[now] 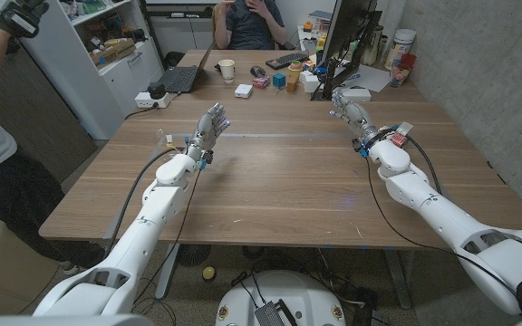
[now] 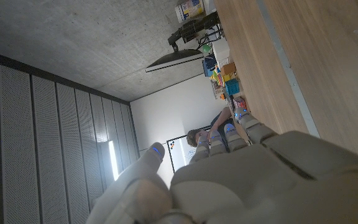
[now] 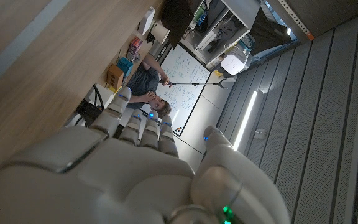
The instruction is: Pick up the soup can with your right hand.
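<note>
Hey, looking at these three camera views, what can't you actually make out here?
- Soup can: not identifiable; the items at the table's far end are too small in the head view.
- Right hand: its back is hidden behind its own palm side in the right wrist view.
- Left hand: its back is hidden too in the left wrist view.

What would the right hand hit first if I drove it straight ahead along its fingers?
Probably the white box at the monitor's foot, just beyond the right hand, which holds nothing. Depth is unclear, so the hand may pass beside it. No soup can shows on that line.
</note>
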Controlling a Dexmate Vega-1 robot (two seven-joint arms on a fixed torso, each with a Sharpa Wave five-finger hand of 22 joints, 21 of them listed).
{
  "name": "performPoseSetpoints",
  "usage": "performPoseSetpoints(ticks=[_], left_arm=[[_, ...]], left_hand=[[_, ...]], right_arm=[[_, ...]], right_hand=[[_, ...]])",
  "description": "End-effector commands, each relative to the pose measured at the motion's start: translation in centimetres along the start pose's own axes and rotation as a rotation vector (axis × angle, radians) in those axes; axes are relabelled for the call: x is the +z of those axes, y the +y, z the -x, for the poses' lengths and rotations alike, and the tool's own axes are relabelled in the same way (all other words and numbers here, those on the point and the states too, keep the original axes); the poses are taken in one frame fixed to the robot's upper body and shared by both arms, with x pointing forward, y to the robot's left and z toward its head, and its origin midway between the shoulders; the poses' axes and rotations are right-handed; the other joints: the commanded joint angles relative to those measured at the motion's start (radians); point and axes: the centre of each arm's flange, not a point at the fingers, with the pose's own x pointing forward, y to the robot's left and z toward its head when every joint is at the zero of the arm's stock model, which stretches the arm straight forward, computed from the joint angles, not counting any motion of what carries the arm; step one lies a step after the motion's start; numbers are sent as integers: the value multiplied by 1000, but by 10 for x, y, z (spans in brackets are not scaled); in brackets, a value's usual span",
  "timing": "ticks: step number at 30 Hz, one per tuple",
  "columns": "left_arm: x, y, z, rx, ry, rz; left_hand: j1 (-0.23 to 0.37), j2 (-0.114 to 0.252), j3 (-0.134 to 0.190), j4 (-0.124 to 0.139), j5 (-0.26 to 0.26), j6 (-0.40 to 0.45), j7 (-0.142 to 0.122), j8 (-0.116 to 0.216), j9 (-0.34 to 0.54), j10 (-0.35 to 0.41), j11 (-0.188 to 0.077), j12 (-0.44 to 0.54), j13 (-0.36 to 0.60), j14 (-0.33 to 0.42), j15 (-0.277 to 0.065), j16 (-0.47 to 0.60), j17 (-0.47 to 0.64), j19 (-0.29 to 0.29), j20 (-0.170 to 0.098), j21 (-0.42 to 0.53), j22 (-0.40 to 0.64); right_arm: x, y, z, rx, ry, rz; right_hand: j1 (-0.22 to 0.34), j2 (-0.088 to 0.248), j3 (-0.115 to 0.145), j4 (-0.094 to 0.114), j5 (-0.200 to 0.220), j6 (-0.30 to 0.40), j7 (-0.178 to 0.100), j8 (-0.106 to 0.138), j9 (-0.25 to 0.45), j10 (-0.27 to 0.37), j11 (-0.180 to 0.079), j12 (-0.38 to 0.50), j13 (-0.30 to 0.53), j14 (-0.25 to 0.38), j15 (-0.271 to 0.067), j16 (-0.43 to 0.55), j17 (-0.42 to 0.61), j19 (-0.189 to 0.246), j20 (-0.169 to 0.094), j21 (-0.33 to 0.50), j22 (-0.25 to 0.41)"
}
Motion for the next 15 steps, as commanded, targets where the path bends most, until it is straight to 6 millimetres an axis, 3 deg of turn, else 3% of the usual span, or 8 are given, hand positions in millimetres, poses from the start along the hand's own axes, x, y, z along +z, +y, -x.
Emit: performPoseSetpoints(ticks=[1, 15], left_arm=[[2, -2, 0, -11, -1, -9], [6, -3, -4, -19, -7, -16]], left_hand=[[-2, 70, 0, 2, 2, -7, -1, 3, 2, -7, 2, 7, 2, -5, 0, 3, 1, 9, 2, 2, 3], [-2, 69, -3, 2, 2, -6, -1, 4, 2, -5, 2, 7, 2, -4, 0, 3, 1, 11, 3, 2, 3]], right_arm=[[35, -36, -2, -29, -27, 237], [74, -66, 1, -93, -39, 444]], right_hand=[[18, 0, 3, -10, 5, 12, -4, 9, 3, 9, 5, 7, 4, 2, 4, 4, -1, 8, 6, 4, 5], [37, 2, 9, -27, 3, 22, -15, 10, 4, 8, -6, 6, 4, 3, 5, 2, -2, 7, 6, 2, 5]])
